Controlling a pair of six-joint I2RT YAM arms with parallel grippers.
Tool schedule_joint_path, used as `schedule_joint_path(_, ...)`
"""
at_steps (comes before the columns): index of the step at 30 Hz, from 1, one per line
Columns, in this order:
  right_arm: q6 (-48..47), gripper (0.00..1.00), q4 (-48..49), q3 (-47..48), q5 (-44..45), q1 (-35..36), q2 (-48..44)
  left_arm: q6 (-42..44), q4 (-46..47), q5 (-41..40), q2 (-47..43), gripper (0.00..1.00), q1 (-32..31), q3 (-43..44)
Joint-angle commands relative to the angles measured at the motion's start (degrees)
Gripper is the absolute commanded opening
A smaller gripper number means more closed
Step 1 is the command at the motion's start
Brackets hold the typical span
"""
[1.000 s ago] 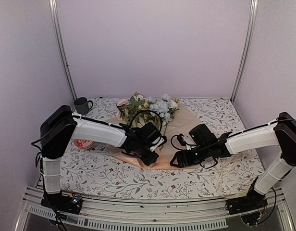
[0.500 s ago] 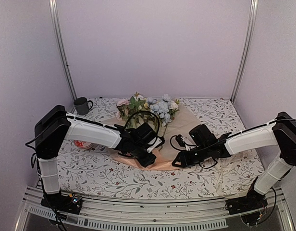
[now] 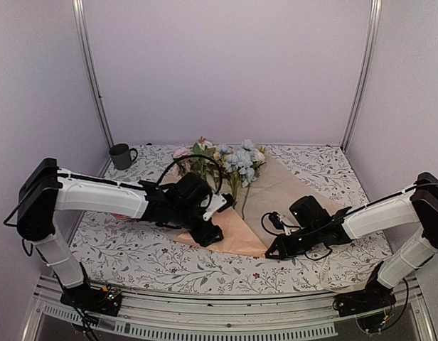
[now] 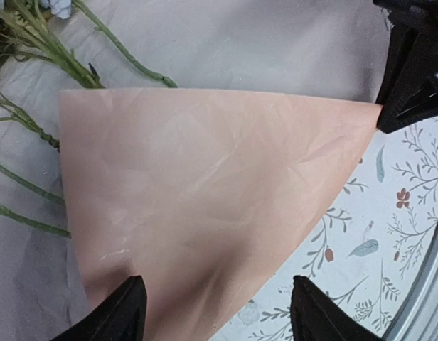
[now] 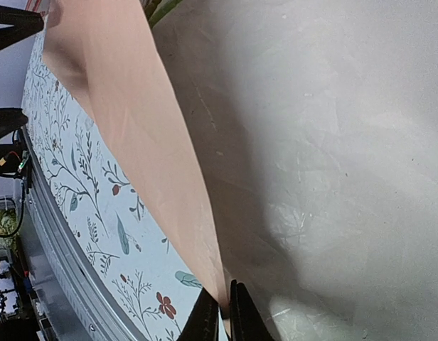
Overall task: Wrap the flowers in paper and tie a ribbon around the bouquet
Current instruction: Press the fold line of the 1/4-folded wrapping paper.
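Flowers (image 3: 230,160) on paper (image 3: 286,188), mug (image 3: 122,155) contents unseen

A dark grey mug (image 3: 121,155) stands upright near the far left corner of the worktop (image 3: 326,167). Its handle seems to point right, though it is small in the overhead view. A white tablecloth (image 3: 144,256) printed with leaves and small red flowers covers the worktop. Two slanting metal posts (image 3: 91,71) rise against pale lilac walls (image 3: 226,64). A ribbed aluminium rail (image 3: 226,304) runs along the near edge.
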Motion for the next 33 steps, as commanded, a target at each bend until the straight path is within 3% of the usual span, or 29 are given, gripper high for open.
schedule_joint_path(1, -0.7, 0.08, -2.5, -1.3, -0.8, 0.0, -0.9, -0.2, 0.3, 2.2, -4.4, 0.72, 2.4, -6.3)
schedule_joint_path(11, -1.9, 0.09, -6.8, -0.7, -0.4, -0.1, -1.7, -0.7, 1.5, -0.1, -8.3, 0.76, 3.6, -11.3)
schedule_joint_path(16, -2.0, 0.09, -9.5, -0.6, 0.9, -0.1, -1.8, -2.8, 3.5, 5.8, -8.6, 0.75, 6.5, -12.2)
schedule_joint_path(20, -2.2, 0.1, -10.0, -0.5, 1.2, -0.1, -1.1, -5.8, 3.3, 11.9, -5.4, 0.68, 9.3, -12.3)
schedule_joint_path(27, -2.6, 0.1, -11.1, -0.3, 1.9, -0.1, -1.4, -7.0, 5.6, 17.8, -4.5, 0.64, 9.8, -14.4)
schedule_joint_path(30, -3.3, 0.15, -12.0, 0.3, 1.4, -0.1, -1.3, -7.2, 6.0, 18.3, -3.7, 0.55, 9.9, -14.8)
schedule_joint_path(33, -4.5, 0.25, -13.5, 1.1, 0.3, -0.1, -1.8, -7.3, 7.6, 23.8, -3.6, 0.35, 9.8, -15.5)
